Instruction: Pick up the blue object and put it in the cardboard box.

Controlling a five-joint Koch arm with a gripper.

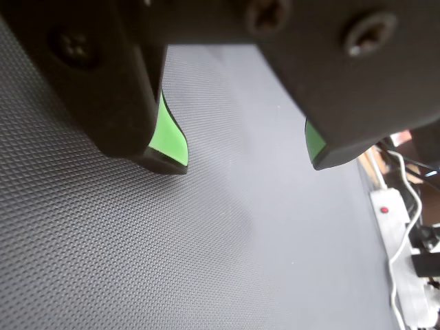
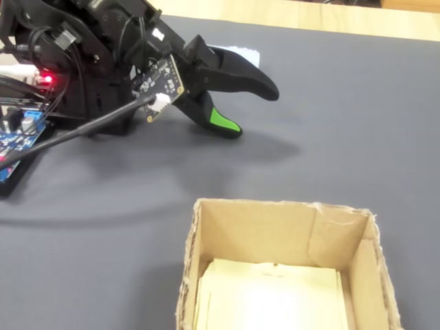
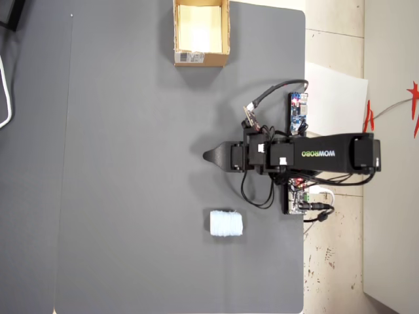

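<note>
Blue object (image 3: 226, 223) lies on the mat in the overhead view, at about 5 o'clock from the gripper (image 3: 211, 156), near it but clearly apart and untouched. In the fixed view only a pale corner of it (image 2: 240, 53) shows behind the upper jaw.

Gripper spread, nothing between the jaws — the wrist view shows bare mat in the gap at the gripper (image 1: 247, 161), green pads (image 1: 167, 134) on the inner faces. In the fixed view the gripper (image 2: 253, 110) hangs low over the mat, one jaw above the other.

Cardboard box (image 3: 201, 61) sits at 12 o'clock from the gripper in the overhead view, well apart, at the mat's far edge, white label on its near flap. The fixed view has the box (image 2: 194, 261) in the foreground, open, pale yellowish inside.

Surface: dark grey textured mat (image 3: 131, 163). At 3 o'clock of it, light floor (image 3: 334, 261) and a white sheet (image 3: 337, 98).

Only the wrist view shows a white power strip (image 1: 395, 227) with a red light at the mat's edge. The overhead and fixed views show the small blue circuit board (image 3: 298, 112) beside the arm (image 3: 327, 154).
</note>
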